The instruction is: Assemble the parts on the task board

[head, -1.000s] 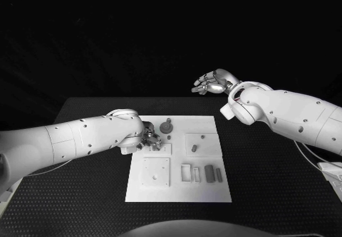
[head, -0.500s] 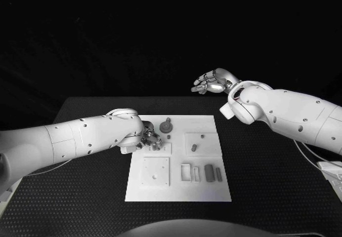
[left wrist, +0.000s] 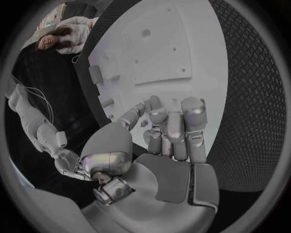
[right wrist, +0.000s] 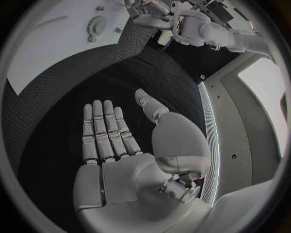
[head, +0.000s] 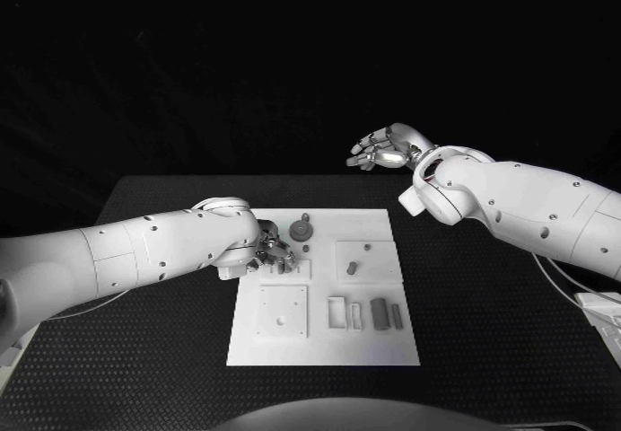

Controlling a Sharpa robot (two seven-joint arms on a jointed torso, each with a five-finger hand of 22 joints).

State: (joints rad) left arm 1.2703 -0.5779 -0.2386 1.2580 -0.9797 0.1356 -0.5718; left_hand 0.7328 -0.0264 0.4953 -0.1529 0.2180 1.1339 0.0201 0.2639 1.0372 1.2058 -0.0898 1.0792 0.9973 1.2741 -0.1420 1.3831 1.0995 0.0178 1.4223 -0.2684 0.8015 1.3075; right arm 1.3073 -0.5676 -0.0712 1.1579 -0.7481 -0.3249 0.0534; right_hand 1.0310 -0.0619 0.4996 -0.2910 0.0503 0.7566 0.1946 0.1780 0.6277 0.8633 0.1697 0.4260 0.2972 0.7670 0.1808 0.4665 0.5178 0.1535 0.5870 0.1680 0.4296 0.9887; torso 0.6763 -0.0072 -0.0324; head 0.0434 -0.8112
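- The left hand (head: 272,252) hangs low over the left part of the task board (head: 324,350), its fingers bent down toward the board's surface.
- In the left wrist view the left hand's fingers (left wrist: 172,128) lie side by side, curled over the white board, with the thumb set off to one side; a small grey part shows between thumb and fingertips. Whether the fingertips touch the board cannot be told.
- The right hand (head: 386,148) is raised well above and beyond the far edge of the black worktop (head: 492,314), well apart from the board.
- The right wrist view shows its fingers (right wrist: 104,128) straight and slightly spread, palm bare, holding nothing.
- The head view shows the grey parts on the board: a round knobbed part (head: 301,230) just beside the left hand, a short peg (head: 352,268) on the flat plate to the right of it, and upright blocks (head: 380,315) in a row nearer the robot.
- A square plate (head: 284,312) with small holes lies on the board just below the left hand.
- The right wrist view also catches the round part (right wrist: 96,24) and the left hand (right wrist: 154,9) at the board's corner.
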